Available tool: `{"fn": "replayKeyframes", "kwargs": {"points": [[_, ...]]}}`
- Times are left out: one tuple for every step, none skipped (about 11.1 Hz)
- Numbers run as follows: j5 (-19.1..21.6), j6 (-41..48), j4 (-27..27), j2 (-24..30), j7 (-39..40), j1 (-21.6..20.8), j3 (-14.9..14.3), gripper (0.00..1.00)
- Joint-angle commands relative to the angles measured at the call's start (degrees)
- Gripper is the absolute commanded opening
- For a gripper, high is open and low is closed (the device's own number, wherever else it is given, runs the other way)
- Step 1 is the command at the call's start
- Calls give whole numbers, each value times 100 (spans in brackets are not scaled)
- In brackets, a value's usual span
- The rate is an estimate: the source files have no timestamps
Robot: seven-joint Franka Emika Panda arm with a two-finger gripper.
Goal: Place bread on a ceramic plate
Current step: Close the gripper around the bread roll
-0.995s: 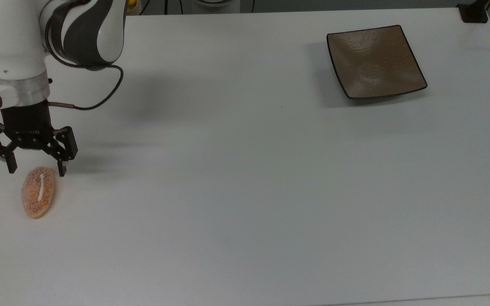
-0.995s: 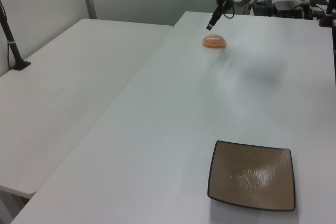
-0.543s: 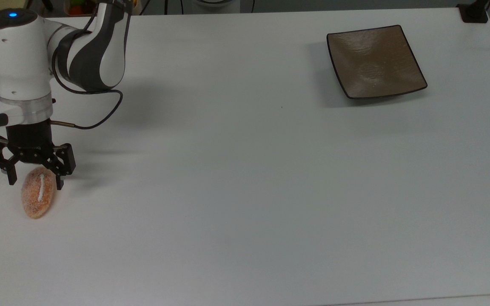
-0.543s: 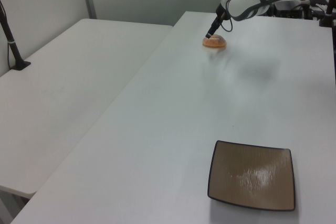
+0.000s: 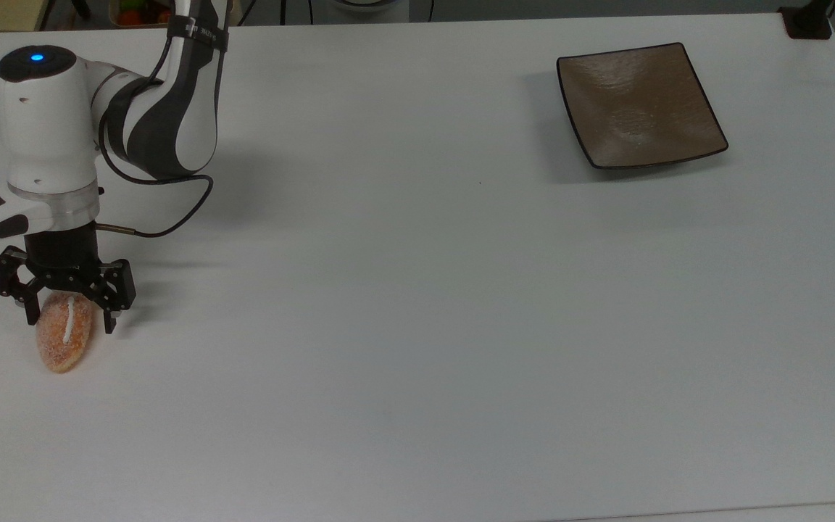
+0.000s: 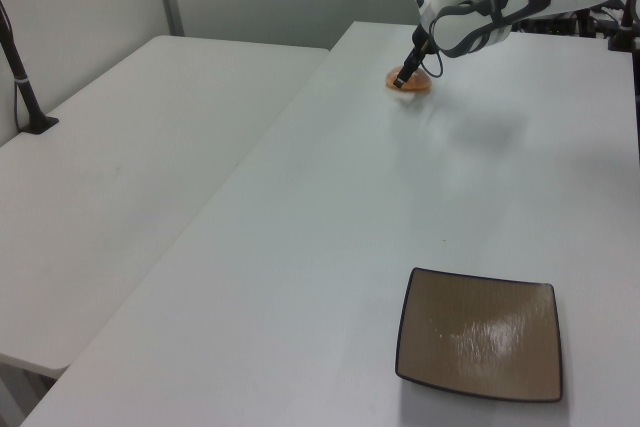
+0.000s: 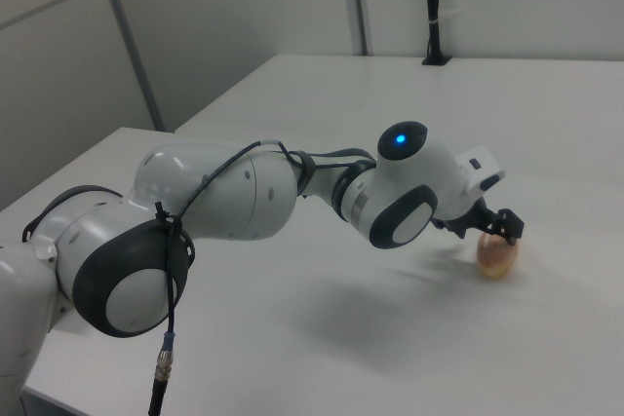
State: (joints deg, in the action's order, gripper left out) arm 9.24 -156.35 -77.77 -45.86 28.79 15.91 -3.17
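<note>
I am seeing my claw hanging spread wide over the upper end of the bread, its 2 black fingers straddling the bun on either side without pinching it. The bread is lying flat on the white bench near the top view's left edge, its thin white stripe facing up. In the left view the claw is reaching down onto the bread at the far end of the bench. In the right view the bread is sitting just under the wrist. The ceramic plate is resting well apart, toward the top view's upper right, with nothing lying on it
</note>
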Motion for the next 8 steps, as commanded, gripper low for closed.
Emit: {"fn": "replayKeyframes", "kwargs": {"points": [[43, -185, 130, -160, 83, 44, -17, 100], [34, -194, 122, -186, 83, 44, -17, 95], [-1, -185, 113, -186, 83, 53, -17, 83], [-18, -185, 104, -186, 83, 53, -17, 69], [-19, -194, 104, -186, 83, 53, -17, 53], [-19, -185, 95, -178, 83, 53, -17, 42], [-19, -185, 95, -178, 83, 53, -17, 35], [-19, -185, 95, -178, 83, 53, -25, 33]]}}
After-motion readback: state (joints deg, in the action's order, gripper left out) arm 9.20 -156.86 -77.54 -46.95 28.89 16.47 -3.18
